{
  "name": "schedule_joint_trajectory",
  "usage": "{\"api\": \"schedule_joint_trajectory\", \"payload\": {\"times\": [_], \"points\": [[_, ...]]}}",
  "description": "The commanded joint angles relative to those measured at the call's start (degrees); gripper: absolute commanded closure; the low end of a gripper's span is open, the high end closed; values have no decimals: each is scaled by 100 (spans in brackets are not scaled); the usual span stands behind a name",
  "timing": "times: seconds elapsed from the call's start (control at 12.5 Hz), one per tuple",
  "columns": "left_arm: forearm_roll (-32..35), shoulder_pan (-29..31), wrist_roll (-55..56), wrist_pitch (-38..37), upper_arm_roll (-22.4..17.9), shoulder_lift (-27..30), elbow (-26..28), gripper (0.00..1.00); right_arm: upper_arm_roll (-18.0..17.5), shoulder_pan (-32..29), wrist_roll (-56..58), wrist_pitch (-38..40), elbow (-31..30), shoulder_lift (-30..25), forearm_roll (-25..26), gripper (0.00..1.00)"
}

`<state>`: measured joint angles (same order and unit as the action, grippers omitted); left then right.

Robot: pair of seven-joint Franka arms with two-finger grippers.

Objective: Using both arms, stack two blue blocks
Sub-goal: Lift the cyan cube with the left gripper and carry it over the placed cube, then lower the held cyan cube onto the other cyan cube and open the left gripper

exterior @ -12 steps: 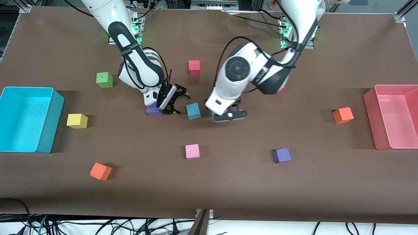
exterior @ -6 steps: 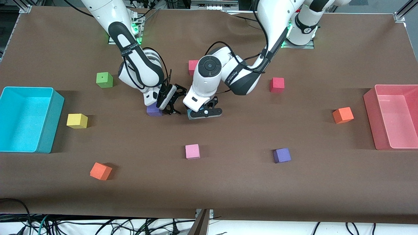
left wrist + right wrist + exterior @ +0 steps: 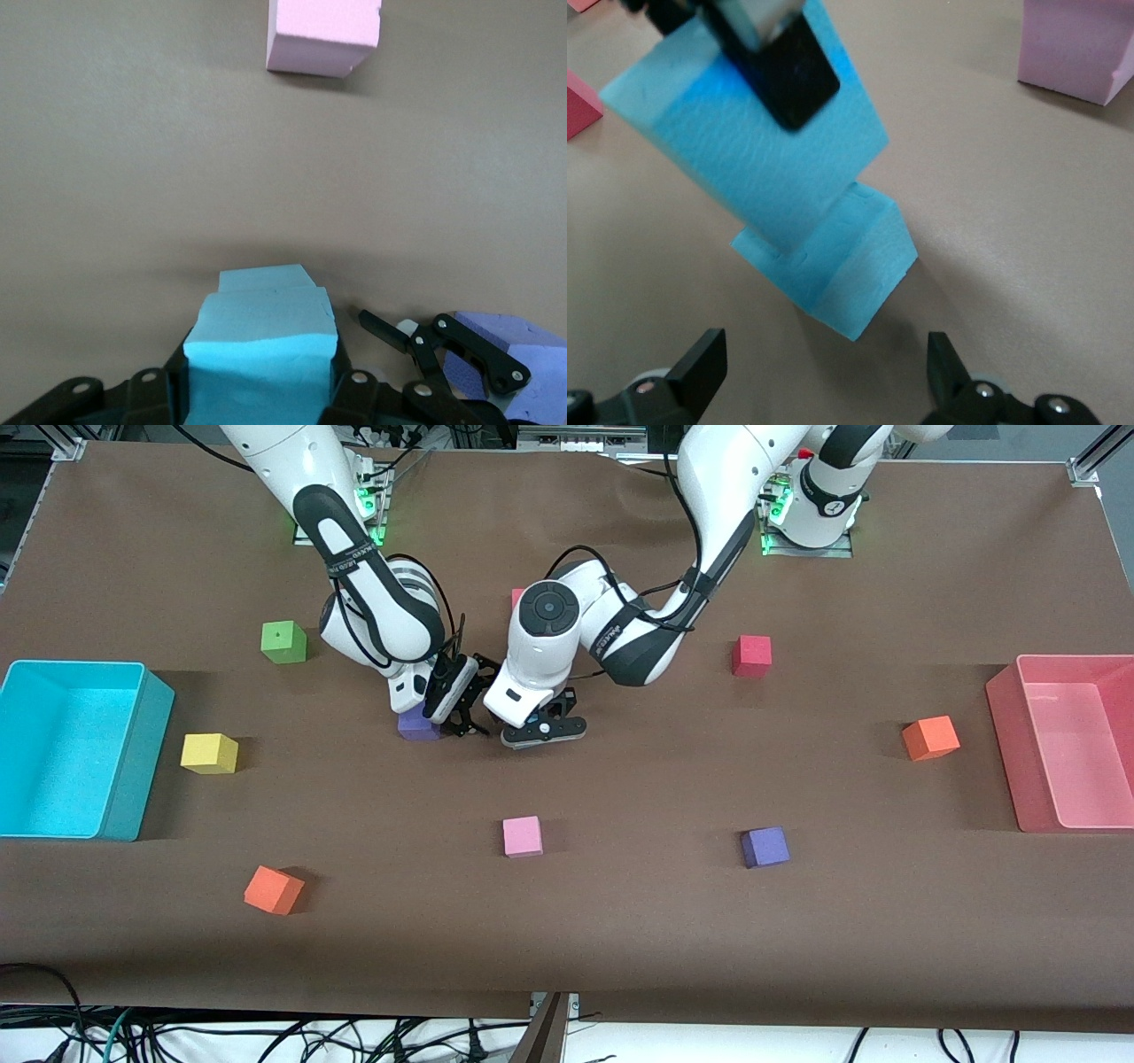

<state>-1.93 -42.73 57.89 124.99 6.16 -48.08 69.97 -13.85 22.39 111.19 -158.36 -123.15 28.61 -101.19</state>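
My left gripper (image 3: 542, 731) is shut on one blue block (image 3: 261, 354), which hangs tilted just over the second blue block (image 3: 850, 266) lying on the table. In the right wrist view the held block (image 3: 744, 133) covers part of the lower one, with a left finger (image 3: 788, 75) on its side. I cannot tell whether the two blocks touch. In the front view the left hand hides both. My right gripper (image 3: 465, 708) stands open low beside them, next to a purple cube (image 3: 415, 726), with nothing between its fingers (image 3: 700, 359).
A cyan bin (image 3: 71, 748) stands at the right arm's end and a pink bin (image 3: 1063, 744) at the left arm's end. Loose cubes lie around: green (image 3: 283, 642), yellow (image 3: 209, 753), orange (image 3: 273, 890), pink (image 3: 522, 836), purple (image 3: 765, 847), red (image 3: 751, 655), orange (image 3: 930, 738).
The left arm has carried its blue block toward the right arm's end, from beside the table block to over it. The right arm has not moved.
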Motion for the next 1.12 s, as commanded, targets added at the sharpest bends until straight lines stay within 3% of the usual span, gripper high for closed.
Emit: {"api": "schedule_joint_trajectory", "payload": {"times": [0.0, 0.4, 0.56, 0.72, 0.8, 0.88, 1.04], "points": [[-79, -148, 82, -45, -115, -149, -239, 100, 49, 73, 166, -37, 89, 57, -165, 1], [-79, -210, 327, -36, -123, -219, -238, 100, 49, 73, 166, -37, 89, 65, -165, 0], [-88, -210, 547, -36, -123, -220, -265, 82, 49, 73, 166, -37, 89, 65, -165, 1], [-88, -218, 557, -27, -123, -228, -256, 71, 49, 73, 166, -37, 89, 65, -165, 0], [-88, -227, 557, -27, -123, -254, -256, 48, 49, 73, 166, -28, 89, 65, -165, 0], [-27, -227, 539, -19, -132, -263, -239, 0, 49, 64, 157, -28, 89, 65, -165, 1], [-27, -280, 522, 139, -211, -272, -204, 0, 49, 73, 157, -28, 89, 65, -165, 1]]}}
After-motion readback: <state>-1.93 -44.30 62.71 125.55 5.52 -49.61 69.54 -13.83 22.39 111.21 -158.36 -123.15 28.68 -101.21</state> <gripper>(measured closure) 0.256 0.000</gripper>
